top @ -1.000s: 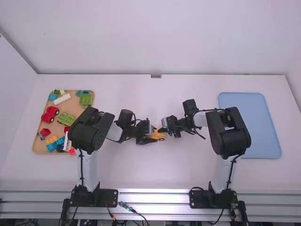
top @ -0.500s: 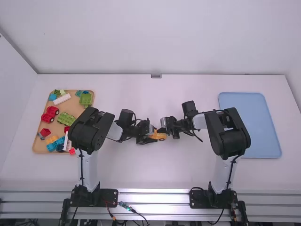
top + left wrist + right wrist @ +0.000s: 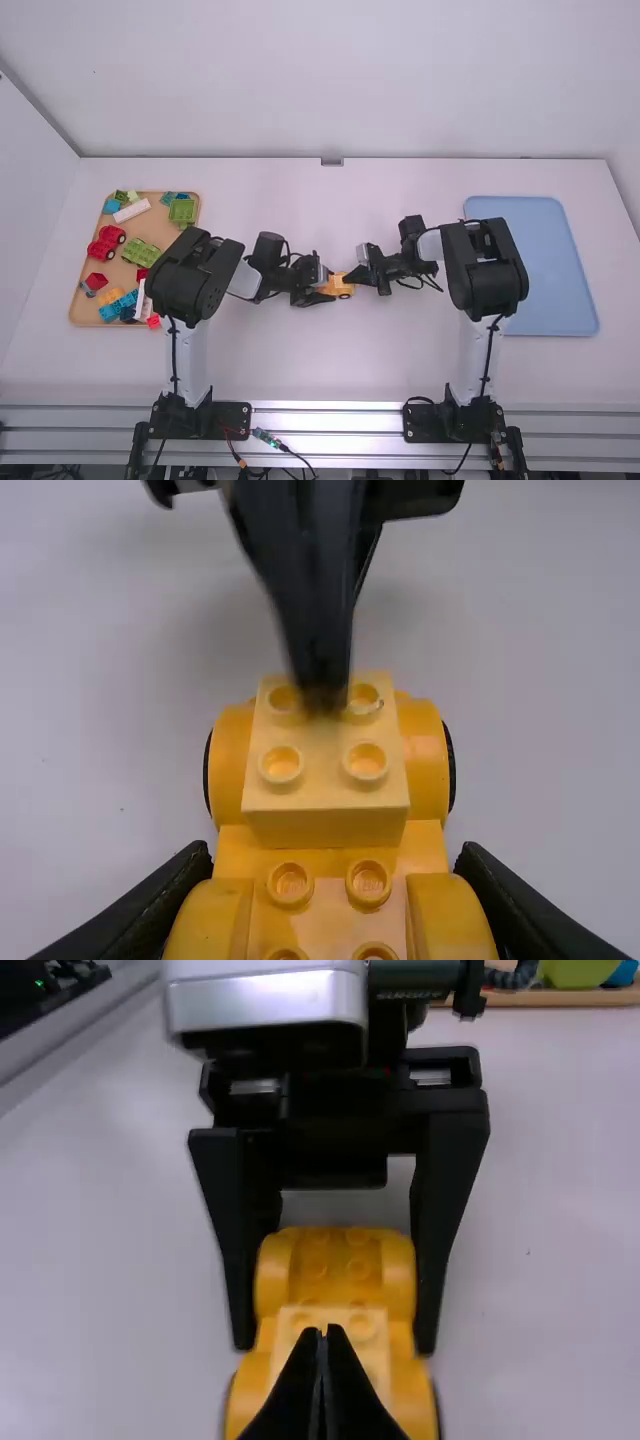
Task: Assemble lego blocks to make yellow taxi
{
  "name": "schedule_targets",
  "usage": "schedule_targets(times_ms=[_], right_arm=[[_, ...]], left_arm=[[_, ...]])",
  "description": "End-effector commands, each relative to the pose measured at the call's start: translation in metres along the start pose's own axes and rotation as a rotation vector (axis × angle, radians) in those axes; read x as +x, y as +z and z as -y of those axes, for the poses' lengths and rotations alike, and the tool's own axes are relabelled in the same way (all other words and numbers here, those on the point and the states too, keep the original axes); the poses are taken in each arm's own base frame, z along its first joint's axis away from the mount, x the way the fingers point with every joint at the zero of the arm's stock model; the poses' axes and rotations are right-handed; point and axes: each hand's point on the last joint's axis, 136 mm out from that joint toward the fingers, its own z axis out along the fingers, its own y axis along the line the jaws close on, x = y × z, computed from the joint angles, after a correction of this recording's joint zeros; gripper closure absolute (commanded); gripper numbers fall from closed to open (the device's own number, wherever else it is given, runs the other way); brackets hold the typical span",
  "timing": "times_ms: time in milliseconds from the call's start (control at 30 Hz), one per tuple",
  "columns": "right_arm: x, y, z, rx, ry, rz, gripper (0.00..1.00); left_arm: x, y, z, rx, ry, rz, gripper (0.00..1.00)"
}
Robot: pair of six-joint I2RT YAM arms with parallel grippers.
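Note:
My left gripper [image 3: 318, 291] holds the yellow wheeled car base [image 3: 342, 290] near the middle of the table. In the left wrist view, the left gripper [image 3: 330, 910] has a finger on each side of the base's studded rear [image 3: 330, 888]. A paler yellow 2x2 block [image 3: 325, 825] sits between the wheels, on top of the base. The right gripper [image 3: 351, 277] is at the car's right end. In the right wrist view, the right gripper [image 3: 325, 1332] has its fingertips together just over the pale block [image 3: 372, 1338], with nothing between them.
A wooden tray [image 3: 78, 312] at the left holds red, green, blue, white and yellow blocks. A blue tray [image 3: 540, 265] lies at the right. Both forearms flank the car closely.
After a slight shift left, my right gripper has moved back to the right, uncovering more of the car. The left arm and the car have stayed in place.

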Motion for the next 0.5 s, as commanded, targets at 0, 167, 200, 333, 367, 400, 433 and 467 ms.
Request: schedule_targets(times_ms=[0, 167, 200, 333, 367, 400, 433, 467], right_arm=[[0.042, 0.006, -0.021, -0.053, -0.036, -0.128, 1.0], [0.032, 0.009, -0.02, -0.047, -0.076, -0.08, 1.0], [0.025, 0.005, -0.018, -0.042, -0.093, -0.065, 1.0], [-0.012, -0.026, -0.019, -0.023, -0.23, -0.034, 1.0], [-0.021, -0.033, -0.019, -0.015, -0.26, -0.024, 1.0], [-0.025, -0.037, -0.02, -0.01, -0.275, -0.018, 1.0], [-0.043, -0.053, -0.014, 0.043, -0.288, 0.006, 1.0], [-0.048, -0.059, -0.011, 0.065, -0.308, 0.004, 1.0]], left_arm=[[0.038, 0.0, -0.004, -0.07, -0.068, -0.136, 0.97], [0.037, 0.002, -0.002, -0.055, -0.077, -0.142, 0.97], [0.038, 0.002, -0.002, -0.05, -0.084, -0.147, 0.97], [0.039, 0.003, -0.002, -0.042, -0.101, -0.158, 0.97], [0.039, 0.002, -0.002, -0.04, -0.103, -0.16, 0.97], [0.039, 0.003, -0.002, -0.039, -0.1, -0.16, 0.97], [0.04, 0.003, 0.0, -0.031, -0.09, -0.167, 0.98], [0.041, 0.002, 0.0, -0.026, -0.086, -0.171, 0.98]])
